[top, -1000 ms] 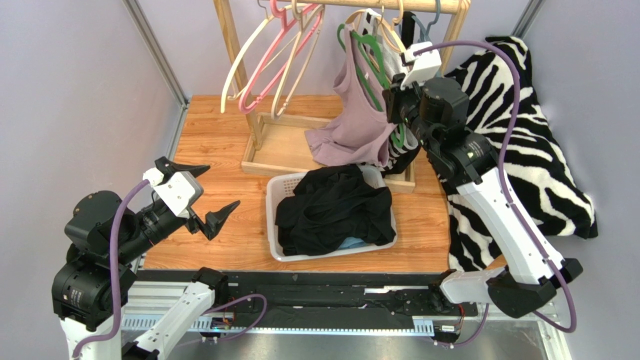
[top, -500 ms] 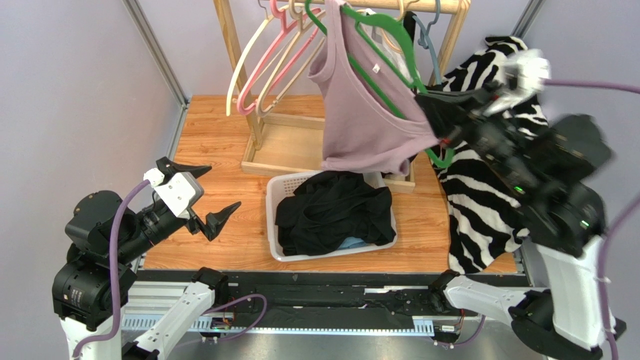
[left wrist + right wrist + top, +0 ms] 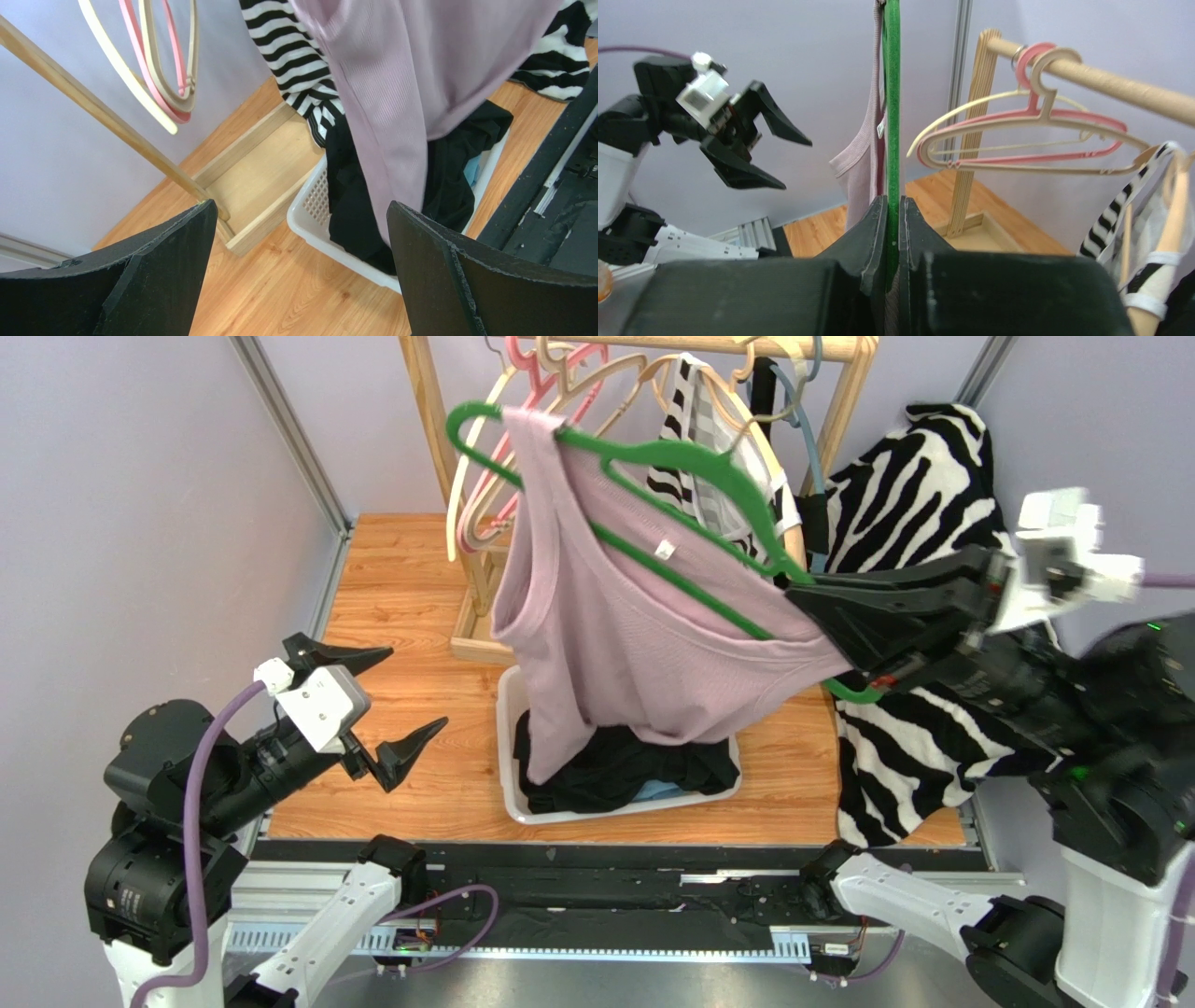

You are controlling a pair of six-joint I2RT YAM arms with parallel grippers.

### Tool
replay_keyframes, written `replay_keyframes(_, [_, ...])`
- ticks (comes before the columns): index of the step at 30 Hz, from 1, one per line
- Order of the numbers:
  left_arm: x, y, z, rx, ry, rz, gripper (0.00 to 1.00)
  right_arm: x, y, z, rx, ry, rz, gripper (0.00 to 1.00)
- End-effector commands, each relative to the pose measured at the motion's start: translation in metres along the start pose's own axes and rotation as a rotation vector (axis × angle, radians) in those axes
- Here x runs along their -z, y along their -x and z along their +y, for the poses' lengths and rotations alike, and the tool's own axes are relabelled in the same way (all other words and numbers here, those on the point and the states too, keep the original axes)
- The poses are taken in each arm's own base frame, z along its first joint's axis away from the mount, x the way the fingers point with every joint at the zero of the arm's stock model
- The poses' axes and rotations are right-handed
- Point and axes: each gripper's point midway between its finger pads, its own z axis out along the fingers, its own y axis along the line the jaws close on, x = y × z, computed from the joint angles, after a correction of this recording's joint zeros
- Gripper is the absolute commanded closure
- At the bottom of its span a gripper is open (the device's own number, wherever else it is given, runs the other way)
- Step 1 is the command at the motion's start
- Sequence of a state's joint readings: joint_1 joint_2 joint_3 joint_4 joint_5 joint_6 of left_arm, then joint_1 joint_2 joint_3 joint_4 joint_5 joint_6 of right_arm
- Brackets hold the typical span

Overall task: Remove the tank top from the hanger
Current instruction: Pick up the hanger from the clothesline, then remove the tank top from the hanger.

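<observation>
**Q:** Top view. What has just changed?

**A:** The right gripper [image 3: 821, 616], clamped on the lower end of the green hanger [image 3: 659, 469], has drawn it off the wooden rail [image 3: 800, 347]. 1 second ago the hanger hung among the others. Now its other end points free in the air, out toward the left. The tank top [image 3: 631, 637] has come along, still draped on the hanger, its hem hanging over the white basket [image 3: 508, 756] of dark clothes.

**Q:** And the meaning for the task?

**A:** Judged from this, the hanger is presented for stripping, but the garment is not yet off. The left gripper [image 3: 418, 685], jaws spread wide and empty, has barely shifted and waits near the basket, apart from the cloth.

**Q:** Left wrist view?

**A:** The 2 black fingers [image 3: 140, 280] frame the mauve fabric hanging just ahead, above the basket. A striped garment [image 3: 288, 49] and a pink hanger [image 3: 151, 49] sit behind it. The fingers touch nothing.

**Q:** Right wrist view?

**A:** The jaws are pressed on the green bar, which rises straight up between them with a strap alongside (the grip looks firm, with no gap visible). The waiting left gripper shows at upper left
</observation>
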State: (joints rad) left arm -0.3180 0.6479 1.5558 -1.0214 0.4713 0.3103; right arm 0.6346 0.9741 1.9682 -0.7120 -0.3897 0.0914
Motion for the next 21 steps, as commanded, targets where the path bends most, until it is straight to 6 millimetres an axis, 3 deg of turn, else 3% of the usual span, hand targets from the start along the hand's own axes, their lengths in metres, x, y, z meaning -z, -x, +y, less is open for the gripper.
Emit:
replay_keyframes(1, [0.009, 0.021, 0.0, -0.025, 0.004, -0.055, 0.01, -0.014, -0.043, -0.001, -0.014, 0.054, 0.133, 1.0])
replay_keyframes(2, [0.01, 0.023, 0.0, -0.036, 0.005, -0.062, 0.01, -0.016, -0.062, -0.002, -0.034, 0.063, 0.181, 1.0])
replay_keyframes(5, [0.014, 0.033, -0.002, -0.069, -0.005, -0.095, 0.01, -0.011, -0.089, 0.008, -0.047, 0.135, 0.251, 1.0])
replay_keyframes(9, [0.012, 0.041, -0.025, -0.121, -0.146, -0.156, 0.01, -0.004, -0.115, 0.017, -0.017, 0.217, 0.305, 1.0])
replay_keyframes(15, [0.001, 0.052, -0.056, -0.127, -0.409, -0.21, 0.01, 0.006, -0.126, 0.027, 0.093, 0.31, 0.288, 1.0])
replay_keyframes(16, [-0.001, 0.052, -0.058, -0.122, -0.431, -0.211, 0.01, 0.005, -0.136, 0.026, 0.096, 0.313, 0.301, 1.0])
replay_keyframes(21, [-0.024, 0.044, -0.054, -0.084, -0.494, -0.179, 0.02, 0.007, -0.144, 0.028, 0.125, 0.343, 0.306, 1.0])
